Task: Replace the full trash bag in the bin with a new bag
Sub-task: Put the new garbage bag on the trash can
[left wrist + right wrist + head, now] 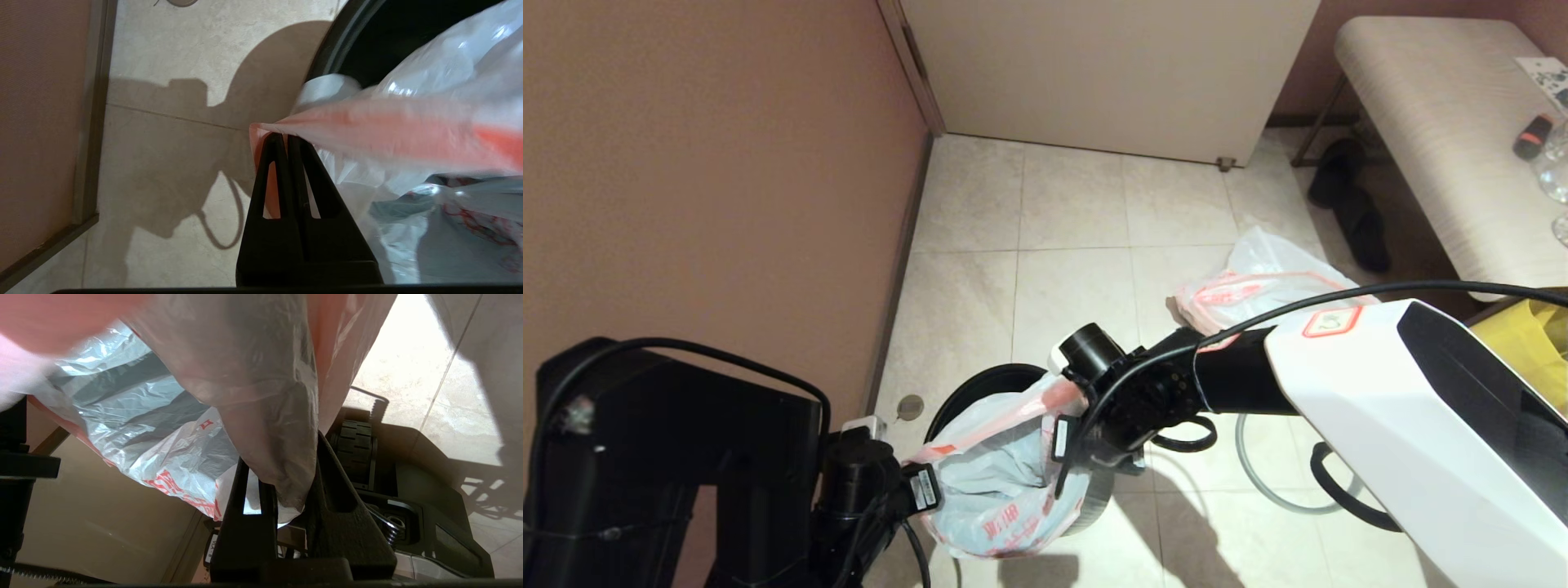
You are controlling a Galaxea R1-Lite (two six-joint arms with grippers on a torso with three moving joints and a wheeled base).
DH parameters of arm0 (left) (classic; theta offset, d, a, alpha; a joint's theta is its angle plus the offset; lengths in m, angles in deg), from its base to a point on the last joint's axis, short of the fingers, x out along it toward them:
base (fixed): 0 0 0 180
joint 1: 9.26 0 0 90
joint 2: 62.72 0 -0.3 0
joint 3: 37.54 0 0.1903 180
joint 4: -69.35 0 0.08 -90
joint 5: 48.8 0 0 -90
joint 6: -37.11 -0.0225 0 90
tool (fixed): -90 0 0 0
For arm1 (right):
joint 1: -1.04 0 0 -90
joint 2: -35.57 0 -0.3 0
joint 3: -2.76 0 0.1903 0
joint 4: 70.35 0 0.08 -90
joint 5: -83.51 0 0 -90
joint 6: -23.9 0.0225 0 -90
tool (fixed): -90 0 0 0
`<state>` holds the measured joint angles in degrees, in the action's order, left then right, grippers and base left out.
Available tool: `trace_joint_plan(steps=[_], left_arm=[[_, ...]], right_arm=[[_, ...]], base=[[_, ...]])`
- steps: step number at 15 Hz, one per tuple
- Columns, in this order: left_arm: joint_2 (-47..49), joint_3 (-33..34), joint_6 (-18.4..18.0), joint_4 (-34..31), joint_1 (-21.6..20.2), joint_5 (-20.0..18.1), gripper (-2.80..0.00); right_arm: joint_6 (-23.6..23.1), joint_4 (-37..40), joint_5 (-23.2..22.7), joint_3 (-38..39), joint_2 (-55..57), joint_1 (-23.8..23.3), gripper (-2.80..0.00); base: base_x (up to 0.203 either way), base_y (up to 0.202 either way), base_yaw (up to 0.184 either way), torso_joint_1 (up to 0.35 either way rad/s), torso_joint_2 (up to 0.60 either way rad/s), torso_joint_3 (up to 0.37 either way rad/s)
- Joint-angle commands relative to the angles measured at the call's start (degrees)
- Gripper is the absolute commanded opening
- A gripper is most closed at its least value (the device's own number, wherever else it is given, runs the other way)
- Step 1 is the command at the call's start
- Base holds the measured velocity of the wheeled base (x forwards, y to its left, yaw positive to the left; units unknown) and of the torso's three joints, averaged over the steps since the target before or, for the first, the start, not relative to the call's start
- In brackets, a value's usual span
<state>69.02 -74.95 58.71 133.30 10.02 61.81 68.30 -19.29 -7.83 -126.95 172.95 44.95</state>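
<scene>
The new bag (1001, 490), thin white plastic with a pink-red hem and red print, is stretched over the mouth of the black bin (980, 382). The dark bin shows beyond its far edge. My left gripper (929, 461) is shut on the hem at the bin's near left side; in the left wrist view the gripper (284, 138) pinches the pink hem (367, 122) beside the bin's rim (335, 49). My right gripper (1063, 394) holds the hem at the far right side, its fingers (286, 473) closed on a bunch of plastic (273, 428). The full trash bag (1258, 286) lies on the floor behind.
The grey hoop (1252, 478) lies on the tiles right of the bin. A wall stands close on the left with a floor drain (910, 406) beside it. A bench (1437, 122), dark slippers (1352, 208) and a big yellow bag (1535, 327) are to the right.
</scene>
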Motion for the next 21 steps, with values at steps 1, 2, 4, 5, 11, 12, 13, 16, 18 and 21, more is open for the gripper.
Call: trace_joint_plan(steps=[1, 2, 4, 5, 11, 12, 13, 16, 18, 21], left_arm=[[1.6, -0.1, 0.1, 2.6, 0.0, 0.1, -2.8], [2.0, -0.5, 0.0, 2.6, -0.2, 0.5, -2.8], [1.3, -0.8, -0.1, 2.6, -2.3, 1.3, -2.8], [1.4, -0.6, -0.3, 2.6, -2.4, 1.4, -2.8], [3.8, -4.0, -0.4, 2.6, -3.2, 1.5, -2.8], [4.1, -4.8, -0.4, 2.6, -3.5, 1.7, -2.8], [4.1, -5.2, -0.4, 2.6, -3.7, 2.1, -2.8], [4.1, -6.0, -0.1, 2.6, -3.6, 2.9, -2.8], [4.4, -6.1, 0.0, 2.6, -3.6, 2.9, -2.8], [5.1, -6.5, 0.0, 2.6, -3.6, 3.0, -2.8]], right_arm=[[0.3, 0.0, -0.3, 0.6, -1.1, -0.1, -2.8], [0.2, -0.2, -0.4, 1.2, -1.1, -0.2, -2.8], [0.2, -0.5, 0.2, 1.2, -0.7, -1.1, -2.8], [0.2, -1.1, 0.5, 1.2, -0.5, -1.4, -2.8], [-5.0, -2.3, -1.2, 4.5, -2.2, -1.3, -2.8], [-6.6, -2.3, -2.2, 5.9, -2.9, -1.3, -2.8], [-8.3, -2.3, -3.0, 7.1, -3.4, -1.3, -2.8], [-12.5, -2.4, -3.6, 8.7, -3.5, -1.4, -2.8], [-13.7, -2.4, -4.0, 8.9, -3.2, -1.5, -2.8], [-17.6, -3.0, -4.4, 9.9, -3.3, -1.8, -2.8]], base=[[0.0, 0.0, 0.0, 0.0, 0.0, 0.0], [0.0, 0.0, 0.0, 0.0, 0.0, 0.0], [0.0, 0.0, 0.0, 0.0, 0.0, 0.0], [0.0, 0.0, 0.0, 0.0, 0.0, 0.0], [0.0, 0.0, 0.0, 0.0, 0.0, 0.0], [0.0, 0.0, 0.0, 0.0, 0.0, 0.0], [0.0, 0.0, 0.0, 0.0, 0.0, 0.0], [0.0, 0.0, 0.0, 0.0, 0.0, 0.0], [0.0, 0.0, 0.0, 0.0, 0.0, 0.0], [0.0, 0.0, 0.0, 0.0, 0.0, 0.0]])
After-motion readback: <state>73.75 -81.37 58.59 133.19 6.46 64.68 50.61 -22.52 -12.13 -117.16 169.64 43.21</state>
